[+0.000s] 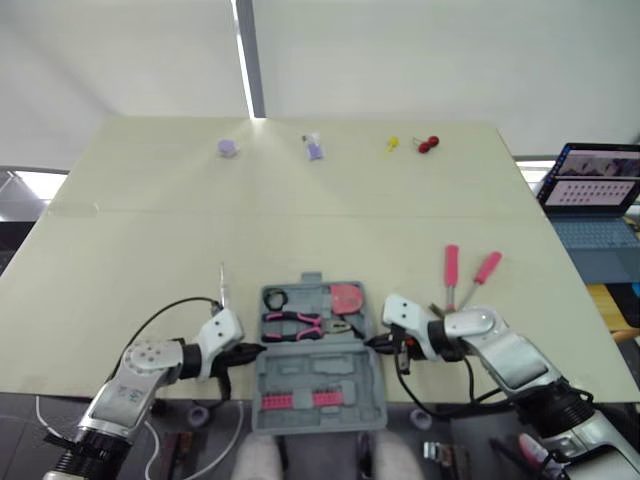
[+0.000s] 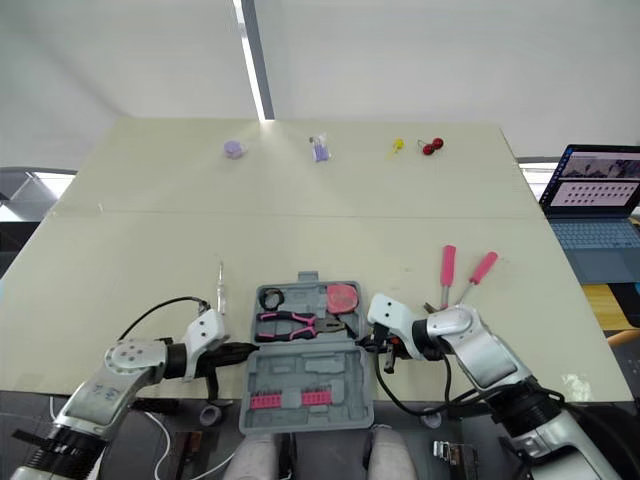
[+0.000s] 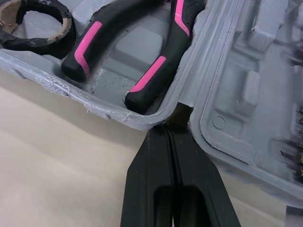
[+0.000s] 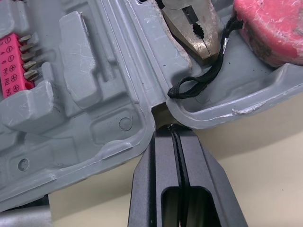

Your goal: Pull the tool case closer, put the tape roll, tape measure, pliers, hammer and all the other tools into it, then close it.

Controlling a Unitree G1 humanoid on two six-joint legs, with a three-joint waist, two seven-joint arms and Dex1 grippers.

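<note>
Where the table's near edge runs, case: grey plastic tool case [image 1: 318, 372] lies open flat, its near half overhanging the edge
Near half: pink strip of screwdriver bits [image 1: 295, 400] seated in it, other moulded slots bare
Left gripper [image 3: 171, 130]: black fingers pressed together, tips in the hinge notch on the case's left side
Right gripper [image 4: 176, 126]: fingers pressed together too, tips in the hinge notch on the right side
Far half: black tape roll [image 1: 276, 297] at left, pink round tape measure [image 1: 347, 297] at right, pink-and-black pliers [image 1: 295, 325] lying across just nearer, handles to the left
Left of case: slim clear-handled tool [image 1: 222, 283] on the beige table [image 1: 300, 220], near the left arm
Right of case: a pink-handled hammer and a pink-handled screwdriver side by side, apart from the case
Far edge: small purple object [image 1: 229, 148], purple-and-white item [image 1: 314, 148], yellow piece [image 1: 393, 144], red piece [image 1: 427, 145]
Off table, right: open laptop [image 1: 595, 200]
</note>
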